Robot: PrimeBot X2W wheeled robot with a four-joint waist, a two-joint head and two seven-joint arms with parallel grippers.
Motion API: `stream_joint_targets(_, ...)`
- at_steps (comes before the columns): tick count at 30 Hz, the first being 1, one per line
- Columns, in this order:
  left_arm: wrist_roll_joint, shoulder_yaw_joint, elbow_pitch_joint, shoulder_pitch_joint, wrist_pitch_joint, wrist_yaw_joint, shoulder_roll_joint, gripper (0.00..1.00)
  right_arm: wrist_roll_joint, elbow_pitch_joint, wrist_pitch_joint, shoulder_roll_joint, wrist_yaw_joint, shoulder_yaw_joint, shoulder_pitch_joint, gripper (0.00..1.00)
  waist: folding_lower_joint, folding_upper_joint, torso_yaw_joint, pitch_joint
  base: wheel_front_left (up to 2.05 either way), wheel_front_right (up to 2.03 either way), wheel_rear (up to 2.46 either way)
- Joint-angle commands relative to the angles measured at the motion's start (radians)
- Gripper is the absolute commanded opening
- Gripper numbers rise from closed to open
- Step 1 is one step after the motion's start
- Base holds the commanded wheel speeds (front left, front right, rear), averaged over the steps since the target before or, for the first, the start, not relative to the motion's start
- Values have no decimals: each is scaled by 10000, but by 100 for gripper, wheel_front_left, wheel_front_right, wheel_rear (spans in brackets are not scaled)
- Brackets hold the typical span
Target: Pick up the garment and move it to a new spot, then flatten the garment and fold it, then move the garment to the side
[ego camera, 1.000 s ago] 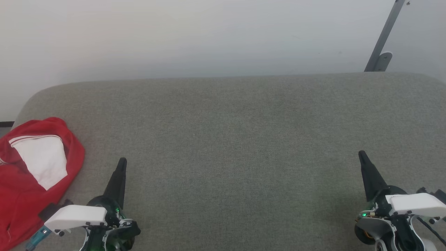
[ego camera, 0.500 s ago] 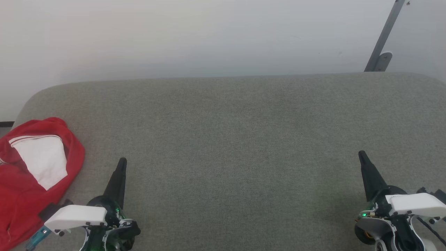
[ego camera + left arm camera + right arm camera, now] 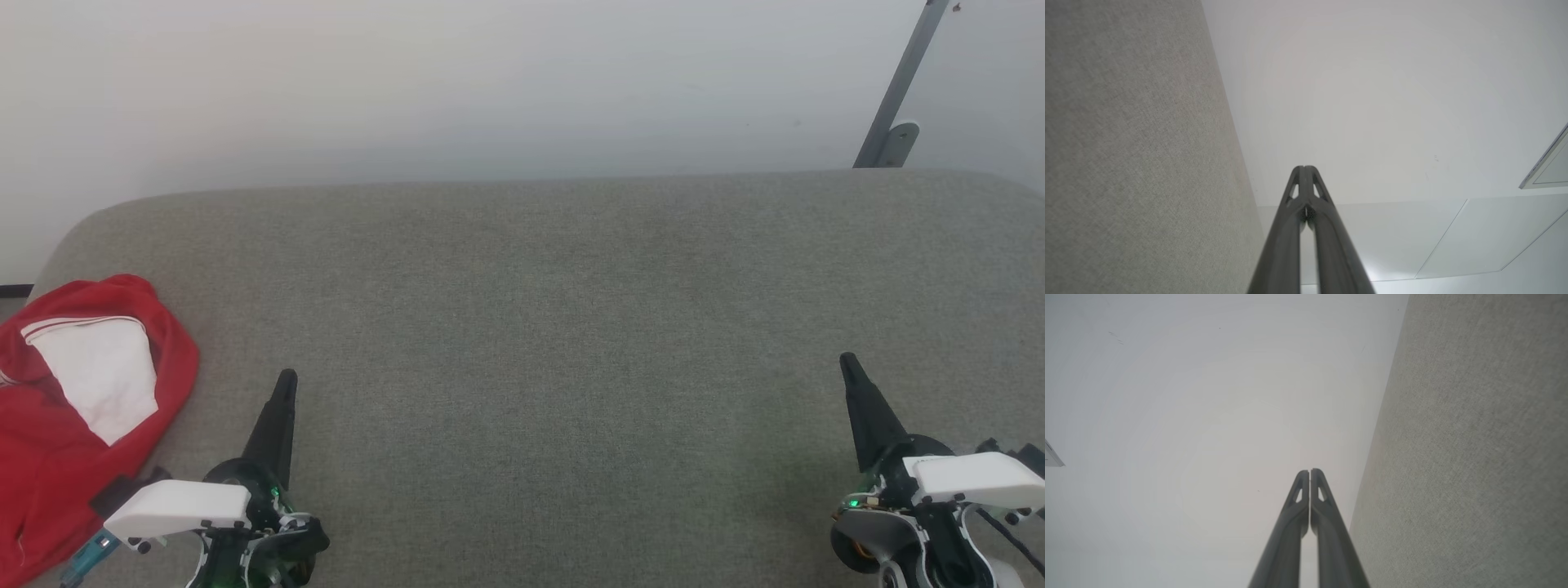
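Here a broad grey upholstered surface (image 3: pixel 539 327) lies bare between the arms, with a pale wall (image 3: pixel 457 82) behind and a slanted grey metal bar (image 3: pixel 902 82) at 1 o'clock. The red jersey (image 3: pixel 49 457), crumpled with a white sleeve up, sits at 9 o'clock, cut off by the frame's left edge and just beside the left gripper (image 3: pixel 286 377). Both that one and the right gripper (image 3: pixel 846 359), well apart at 4 o'clock, have fingers pressed together on nothing.

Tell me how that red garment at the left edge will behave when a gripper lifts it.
The garment lies crumpled in soft folds, so it will likely droop and unfurl rather than keep shape. It looks like thin cloth, probably light. Pinched at one point, the rest may drag across the grey surface.
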Motion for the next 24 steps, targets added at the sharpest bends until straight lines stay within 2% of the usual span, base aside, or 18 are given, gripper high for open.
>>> stream_joint_targets(1,-39,-2,-11,-119,20,-28,-27,0,43,-19,19,33,4,-10,54,0,0,0,0,0,0,0,0)
stream_joint_targets(13,-39,-2,-11,-119,20,-28,-27,0,43,-19,19,33,4,-11,54,0,0,0,0,0,0,0,0)
stream_joint_targets(14,0,-1,-2,-1,-2,0,0,100,-2,-3,-3,0,0,2,-2,100,1,0,0,0,0,0,0)
stream_joint_targets(18,1,-18,347,283,-13,17,-27,100,-7,335,-17,25,-2,67,281,100,0,0,0,0,0,0,0)
stream_joint_targets(24,4,-144,102,293,-224,72,-24,100,-101,191,-274,21,-1,284,189,100,0,0,-9,0,0,0,0)
